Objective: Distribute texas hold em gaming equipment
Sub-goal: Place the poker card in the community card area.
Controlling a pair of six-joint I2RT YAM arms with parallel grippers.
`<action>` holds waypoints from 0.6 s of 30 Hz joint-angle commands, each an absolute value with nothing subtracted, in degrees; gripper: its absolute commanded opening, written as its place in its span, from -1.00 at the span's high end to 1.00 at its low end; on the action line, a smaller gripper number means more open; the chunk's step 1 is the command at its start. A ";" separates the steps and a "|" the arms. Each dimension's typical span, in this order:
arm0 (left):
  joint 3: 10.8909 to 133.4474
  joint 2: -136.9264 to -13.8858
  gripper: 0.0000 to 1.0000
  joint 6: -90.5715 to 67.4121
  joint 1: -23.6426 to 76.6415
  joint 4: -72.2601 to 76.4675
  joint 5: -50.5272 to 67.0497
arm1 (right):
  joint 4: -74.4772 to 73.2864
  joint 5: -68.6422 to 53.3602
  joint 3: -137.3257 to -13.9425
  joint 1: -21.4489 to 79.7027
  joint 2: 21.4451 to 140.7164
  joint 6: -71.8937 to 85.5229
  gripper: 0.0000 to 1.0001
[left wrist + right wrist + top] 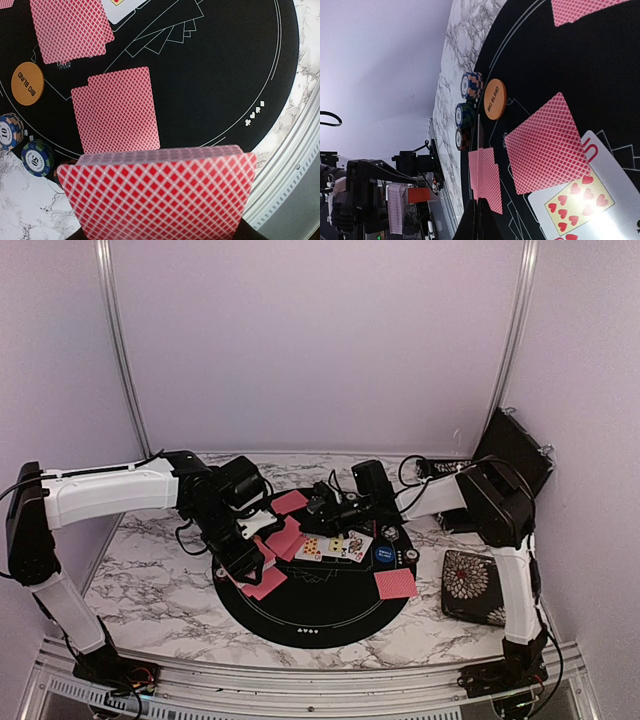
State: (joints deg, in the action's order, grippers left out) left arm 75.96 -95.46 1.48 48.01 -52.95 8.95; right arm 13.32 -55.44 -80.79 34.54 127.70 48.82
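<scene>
My left gripper (240, 552) is shut on a deck of red-backed playing cards (160, 195), held on edge over the near-left part of the mat; the deck hides the fingertips. Below it two face-down cards (117, 110) lie overlapped. An orange BIG BLIND button (27, 84) and striped chip stacks (37, 157) sit at the mat's left rim. My right gripper (479, 215) is shut on a single card (479, 175), seen edge-on, above the mat's middle. Face-up cards (335, 547) and a blue button (385, 555) lie in the centre.
The round black mat (310, 615) with white lines covers the marble table's middle. More face-down cards lie at the far side (290, 502) and near right (395, 583). A black floral case (470, 585) sits right of the mat. A dark box (510, 450) leans at the back right.
</scene>
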 commanded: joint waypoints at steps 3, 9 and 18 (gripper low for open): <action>75.47 -93.72 -0.10 1.48 47.88 -52.65 9.04 | 5.34 -55.98 -86.03 34.15 131.60 43.13 1.00; 75.46 -93.84 -0.11 1.48 47.73 -52.64 9.13 | 3.08 -55.66 -88.70 34.27 133.63 42.09 1.00; 75.22 -93.73 -0.11 1.38 47.69 -52.65 9.03 | -3.69 -52.95 -93.95 34.75 136.55 38.83 1.00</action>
State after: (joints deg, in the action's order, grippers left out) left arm 75.66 -95.46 1.48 47.99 -52.95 8.95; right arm 0.43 -54.68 -90.61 34.54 134.76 41.41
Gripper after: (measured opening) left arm 0.668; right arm 0.004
